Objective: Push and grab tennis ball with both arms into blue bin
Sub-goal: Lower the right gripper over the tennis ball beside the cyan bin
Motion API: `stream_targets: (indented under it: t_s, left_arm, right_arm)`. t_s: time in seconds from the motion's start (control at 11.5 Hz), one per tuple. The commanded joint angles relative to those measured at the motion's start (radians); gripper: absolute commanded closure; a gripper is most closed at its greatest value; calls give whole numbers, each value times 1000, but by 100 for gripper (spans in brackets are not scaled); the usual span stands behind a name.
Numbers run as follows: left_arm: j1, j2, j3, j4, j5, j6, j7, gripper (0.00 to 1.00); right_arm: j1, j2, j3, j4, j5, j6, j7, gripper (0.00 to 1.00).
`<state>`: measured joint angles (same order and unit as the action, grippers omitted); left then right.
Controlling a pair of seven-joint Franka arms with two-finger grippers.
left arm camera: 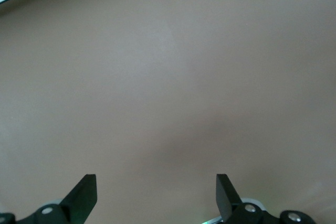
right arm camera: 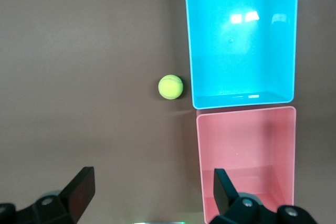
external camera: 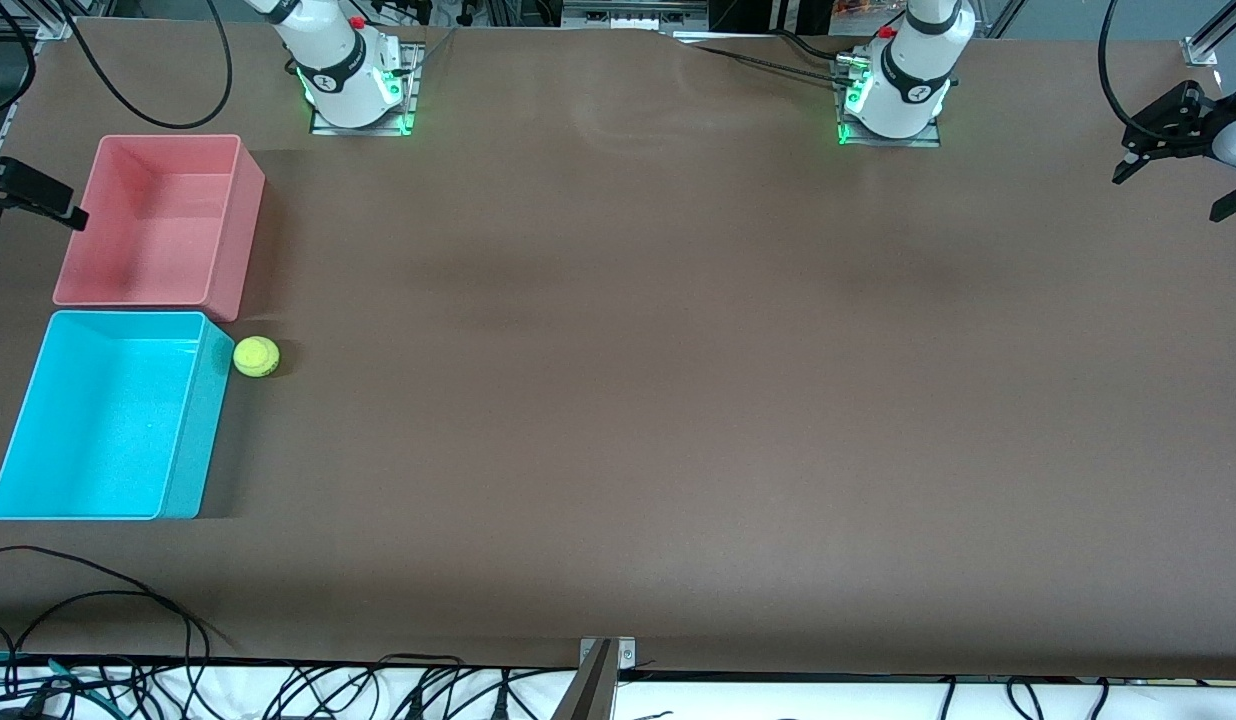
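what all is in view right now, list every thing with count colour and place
tennis ball: one, yellow-green, on the table beside the blue bin's wall, at the right arm's end
blue bin: one, cyan, empty, nearer the front camera than the pink bin
pink bin: one, salmon, empty, next to the blue bin, toward the right arm's base
table: one, brown
cables: several, black, along the table's edges
right hand: one, black, open, high above the table near the pink bin
left hand: one, black, open, over bare table

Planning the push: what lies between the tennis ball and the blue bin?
Nothing: front view shows bare table between tennis ball and blue bin.
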<state>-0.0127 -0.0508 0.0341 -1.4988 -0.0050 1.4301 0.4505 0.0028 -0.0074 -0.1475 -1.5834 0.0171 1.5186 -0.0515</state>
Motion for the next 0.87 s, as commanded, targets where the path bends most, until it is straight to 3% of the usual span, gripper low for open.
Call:
stream_targets:
  t_s: [0.0, 0.78]
  left_arm:
    - [-12, 37, -22, 48, 7, -26, -29, 0]
    - [36, 54, 3, 48, -12, -25, -61, 0]
  right_arm:
    - [-4, 7, -26, 17, 21, -29, -10, 0]
    - [-4, 27, -50, 11, 12, -32, 7, 0]
